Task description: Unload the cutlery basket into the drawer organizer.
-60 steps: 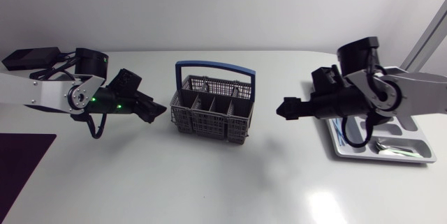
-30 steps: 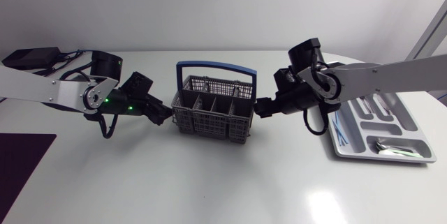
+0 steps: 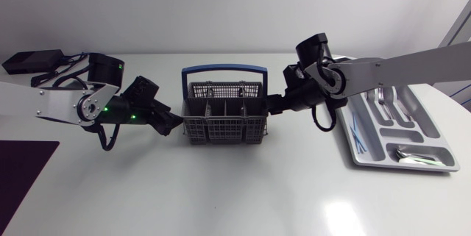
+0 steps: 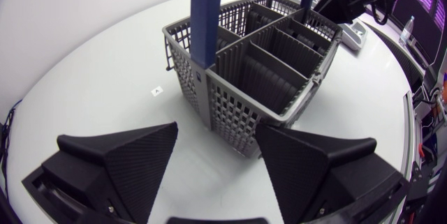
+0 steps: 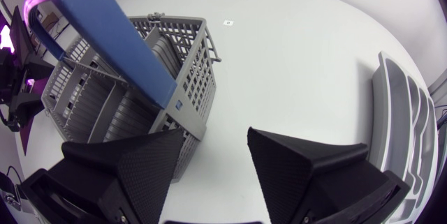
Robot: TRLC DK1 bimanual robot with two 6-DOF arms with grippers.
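Looking down on a grey slotted cutlery basket [image 3: 224, 118] standing upright near the middle of the white desk [image 3: 221, 192], its blue handle [image 3: 224, 68] arching over the top. Counting several compartments split by grey dividers; seeing no cutlery lying inside them. Finding the grey drawer organizer [image 3: 401, 167] lying flat by the desk's right edge, well apart from the basket, holding forks [image 3: 383, 100] in a far slot, spoons [image 3: 408, 155] in the near slot and thin blue pieces [image 3: 355, 139] in the long slot on the basket's side.

Spotting a small mark [image 4: 157, 91] on the desk beside the basket and a tiny label [image 5: 183, 103] at the foot of the handle, both too small for reading.

Reaching in from the desk's left side, slanting downward, with the left hand [image 3: 173, 123] spread wide just short of the basket's left end; in its own wrist view showing the hand [image 4: 218, 130] with the basket's end wall straight ahead of the gap. Stretching in from the right side with the right hand [image 3: 274, 105] at the basket's right end, also spread [image 5: 215, 133], one finger [image 5: 140, 161] overlapping the basket's corner, contact impossible to judge.

Noting a black box [image 3: 33, 61] with cables at the far left corner and a dark purple mat [image 3: 22, 162] at the left edge.
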